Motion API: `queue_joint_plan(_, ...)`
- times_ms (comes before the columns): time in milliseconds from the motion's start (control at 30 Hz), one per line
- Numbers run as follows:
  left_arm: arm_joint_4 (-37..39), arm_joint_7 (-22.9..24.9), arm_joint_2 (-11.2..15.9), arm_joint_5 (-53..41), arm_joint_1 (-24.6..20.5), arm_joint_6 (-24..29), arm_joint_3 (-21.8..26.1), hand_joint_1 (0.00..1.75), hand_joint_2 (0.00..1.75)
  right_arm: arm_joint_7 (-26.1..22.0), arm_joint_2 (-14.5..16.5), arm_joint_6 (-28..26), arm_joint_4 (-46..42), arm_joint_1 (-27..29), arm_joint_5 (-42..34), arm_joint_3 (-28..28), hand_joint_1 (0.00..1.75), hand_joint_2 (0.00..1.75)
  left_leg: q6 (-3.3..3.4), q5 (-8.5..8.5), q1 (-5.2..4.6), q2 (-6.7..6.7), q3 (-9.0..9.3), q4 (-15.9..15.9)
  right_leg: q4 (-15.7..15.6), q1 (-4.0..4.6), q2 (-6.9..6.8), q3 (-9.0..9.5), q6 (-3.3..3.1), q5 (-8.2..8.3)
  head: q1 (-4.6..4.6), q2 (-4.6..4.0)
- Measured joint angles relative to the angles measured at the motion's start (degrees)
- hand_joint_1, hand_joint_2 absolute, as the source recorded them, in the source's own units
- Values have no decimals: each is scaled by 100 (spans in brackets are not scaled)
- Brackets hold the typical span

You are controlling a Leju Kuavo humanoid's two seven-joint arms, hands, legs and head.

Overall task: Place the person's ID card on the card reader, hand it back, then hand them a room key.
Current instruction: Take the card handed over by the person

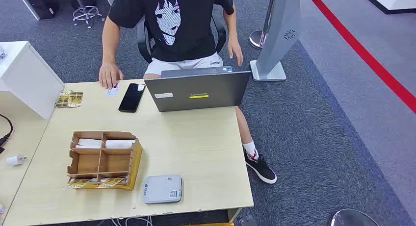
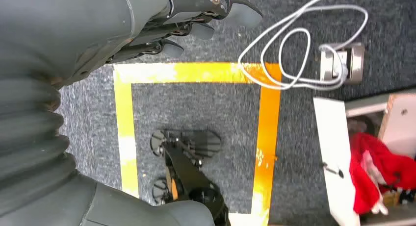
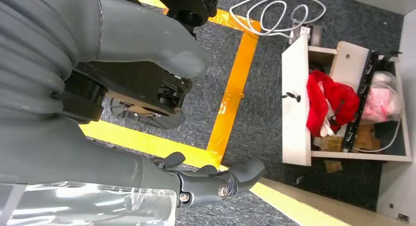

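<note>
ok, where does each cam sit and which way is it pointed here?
Head view: high on the body, looking forward and down at the desk, card reader, laptop and seated person.
Left wrist view: behind the hanging left robot hand, looking down at carpet.
Right wrist view: behind the right robot hand, also floorward.
Both wrist views share the yellow floor tape and white cable.

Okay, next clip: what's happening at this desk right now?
Nothing has been handed over yet. A seated person's hand rests on a small card at the far edge of the table, beside a black phone and a laptop. The card reader sits bare at the near edge, next to a wooden organizer. The robot's left hand and right hand hang over the floor, holding nothing.
</note>
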Motion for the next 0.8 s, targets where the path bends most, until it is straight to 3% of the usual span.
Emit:
queue_joint_plan(467,0,-615,47,549,-24,-228,351,0,175,-322,-66,258,4,77,-542,-520,0,175,0,-3,-1,1,-3,0,0,-2,1,-5,0,0,0,0)
queue_joint_plan(700,-1,-755,18,2005,-101,-1453,1116,0,175,-263,-109,844,7,64,-1066,-950,0,175,0,-3,-1,1,-3,0,0,-2,1,-4,0,0,1,0)
queue_joint_plan(800,-9,-934,-16,2166,-116,-1814,1414,0,175,-168,-120,997,7,49,-1288,-1160,0,175,0,-3,-1,1,-3,0,0,-2,1,-4,0,0,0,0)
